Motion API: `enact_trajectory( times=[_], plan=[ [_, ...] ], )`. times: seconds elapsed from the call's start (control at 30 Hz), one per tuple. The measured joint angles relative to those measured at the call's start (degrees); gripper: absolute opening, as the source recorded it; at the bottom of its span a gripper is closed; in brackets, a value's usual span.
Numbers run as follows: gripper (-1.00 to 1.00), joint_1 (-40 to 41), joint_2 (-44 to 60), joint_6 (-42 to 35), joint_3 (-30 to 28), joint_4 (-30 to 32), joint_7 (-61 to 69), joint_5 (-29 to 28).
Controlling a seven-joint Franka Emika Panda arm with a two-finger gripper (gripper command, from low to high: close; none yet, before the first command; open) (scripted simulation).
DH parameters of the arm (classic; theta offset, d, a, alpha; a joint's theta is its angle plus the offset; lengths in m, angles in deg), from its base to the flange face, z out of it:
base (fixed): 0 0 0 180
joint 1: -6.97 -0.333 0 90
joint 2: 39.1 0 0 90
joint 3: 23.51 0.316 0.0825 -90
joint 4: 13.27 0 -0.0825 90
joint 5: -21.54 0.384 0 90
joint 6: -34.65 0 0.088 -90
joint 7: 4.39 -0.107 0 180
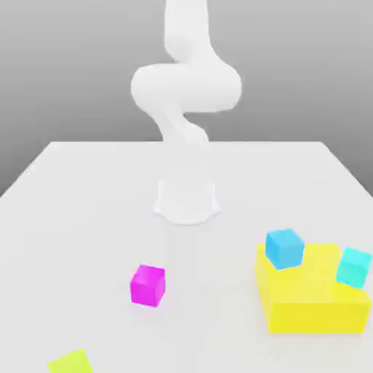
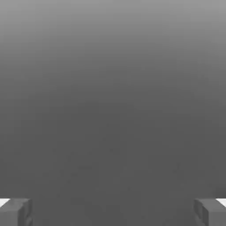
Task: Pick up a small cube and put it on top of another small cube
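White surface (image 1: 87, 189): small lime-green cube (image 1: 71, 362) sits at the near edge, well apart from small magenta cube (image 1: 148, 285), its likely base. Tool (image 2: 113, 212) spread wide, empty, ready for pickup.

The arm's base (image 1: 186, 200) stands mid-table (image 1: 80, 211). In front of it lies a small cube (image 1: 148, 285), and nearer still, toward the exterior view's left, the small cube (image 1: 71, 362) at the table's near edge. On the exterior view's right sits a big block (image 1: 313, 309) with two cubes on top: one (image 1: 284, 248) at its far left corner, one (image 1: 354, 267) at its right edge. Between the spread fingers of the gripper (image 2: 113, 214) lies only grey background
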Motion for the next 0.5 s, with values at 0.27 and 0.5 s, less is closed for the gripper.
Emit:
enact_trajectory(
  times=[0.27,0.5],
  plan=[
    [0.0,6.68,17.01,4.18,2.29,-1.21,-12.18,-3.32],
    [0.0,10.4,31.58,7.75,2.12,-2.26,-22.36,-5.82]
  ],
)
